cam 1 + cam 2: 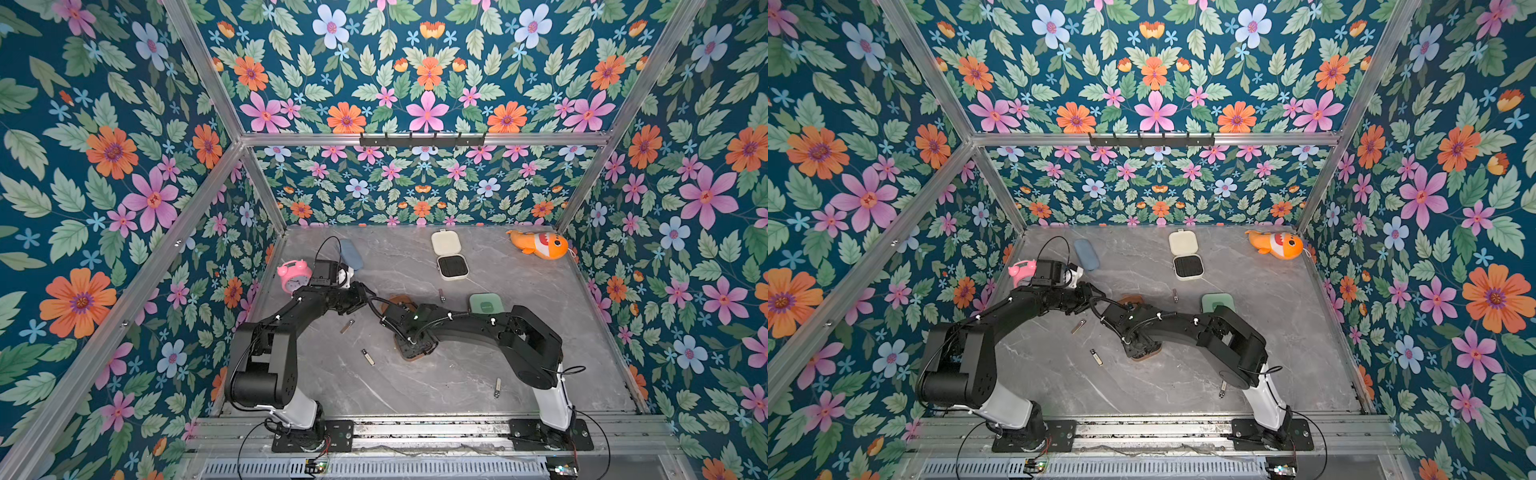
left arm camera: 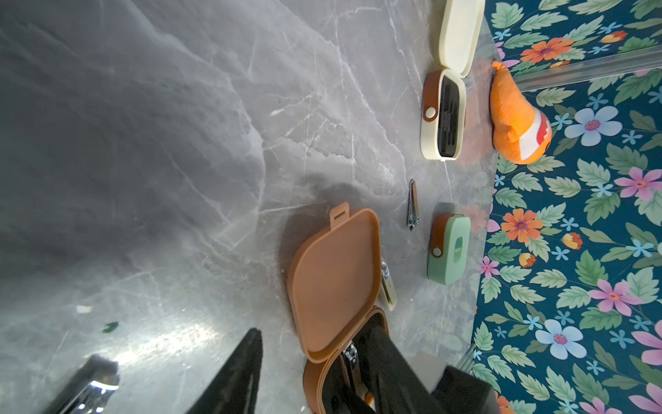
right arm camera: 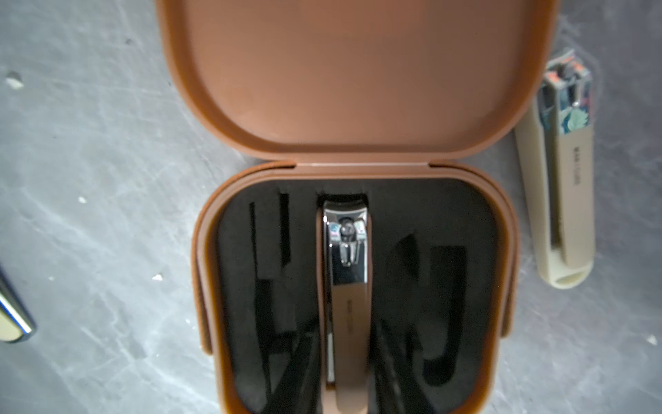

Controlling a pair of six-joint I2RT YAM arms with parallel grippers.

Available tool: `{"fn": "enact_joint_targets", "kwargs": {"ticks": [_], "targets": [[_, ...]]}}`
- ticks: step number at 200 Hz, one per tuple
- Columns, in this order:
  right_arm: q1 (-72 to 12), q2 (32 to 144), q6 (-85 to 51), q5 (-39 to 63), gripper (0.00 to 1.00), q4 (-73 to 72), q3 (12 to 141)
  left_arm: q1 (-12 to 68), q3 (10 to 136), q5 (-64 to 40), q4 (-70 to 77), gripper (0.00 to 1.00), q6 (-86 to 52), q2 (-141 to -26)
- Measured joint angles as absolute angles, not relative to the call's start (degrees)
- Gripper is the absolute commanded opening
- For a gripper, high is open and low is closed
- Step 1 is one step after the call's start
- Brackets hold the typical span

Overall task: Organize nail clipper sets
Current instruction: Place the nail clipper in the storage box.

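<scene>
I have the brown case [image 3: 358,71] open in the middle of the table, its lid folded toward the far side. A silver clipper [image 3: 345,251] sits in the centre slot of the black insert [image 3: 447,215]. My right gripper [image 3: 347,333] straddles the clipper's near end, but I cannot tell whether it grips. My left gripper [image 1: 358,296] is just left of the lid. It is partly open. A beige clipper [image 3: 562,179] lies just right of the case.

cream case [image 1: 449,255] lies open on the marble table [image 1: 415,386]; orange plush fish [image 1: 540,244] near it, mint green case [image 1: 484,301] in front of it, pink alarm clock [image 1: 293,275] well apart.
</scene>
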State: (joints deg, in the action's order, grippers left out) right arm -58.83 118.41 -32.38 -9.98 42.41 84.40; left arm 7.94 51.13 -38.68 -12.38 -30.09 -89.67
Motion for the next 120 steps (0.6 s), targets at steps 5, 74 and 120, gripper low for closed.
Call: {"fn": "enact_joint_targets", "kwargs": {"ticks": [5, 74, 120], "targets": [[-58.6, 118.5, -32.4, -9.6, 0.30, 42.9, 84.9, 8.0, 50.8, -38.8, -12.4, 0.51, -30.1, -89.6], [-56.8, 118.8, -32.3, -7.7, 0.40, 51.2, 90.7, 8.3, 49.1, -39.2, -11.0, 0.51, -31.1, -89.4], [-56.9, 118.0, -31.3, -7.7, 0.42, 53.1, 94.0, 8.3, 48.9, -39.3, -10.3, 0.51, -31.1, -89.6]]}}
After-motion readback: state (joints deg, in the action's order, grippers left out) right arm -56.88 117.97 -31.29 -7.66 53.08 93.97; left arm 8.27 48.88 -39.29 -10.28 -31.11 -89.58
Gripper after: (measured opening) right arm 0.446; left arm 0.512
